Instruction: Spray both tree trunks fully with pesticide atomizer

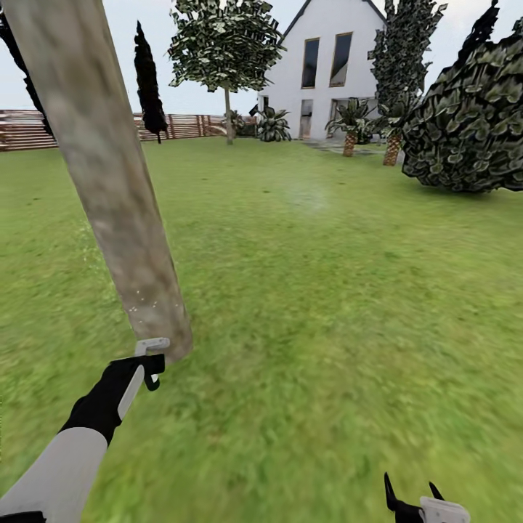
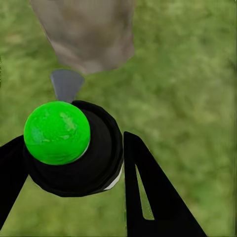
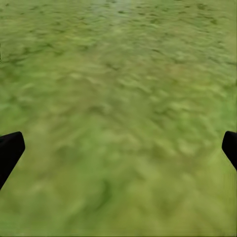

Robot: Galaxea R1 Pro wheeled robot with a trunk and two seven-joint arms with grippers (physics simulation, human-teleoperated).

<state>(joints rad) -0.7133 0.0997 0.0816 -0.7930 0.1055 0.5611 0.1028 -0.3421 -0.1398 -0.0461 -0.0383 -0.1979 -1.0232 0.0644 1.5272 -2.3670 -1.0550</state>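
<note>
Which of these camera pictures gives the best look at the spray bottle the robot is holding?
The left wrist view: the atomizer sits large between the left gripper's fingers, green cap and nozzle facing the tree trunk. The head view catches just its pale nozzle from afar. The right wrist view shows grass.

- A grass lawn (image 1: 312, 290) spreads to a slatted wooden fence (image 1: 29, 131) at ten o'clock.
- A thick tree trunk (image 1: 109, 181) rises from it at eleven.
- A dark bush (image 1: 472, 123) sits at two.
</note>
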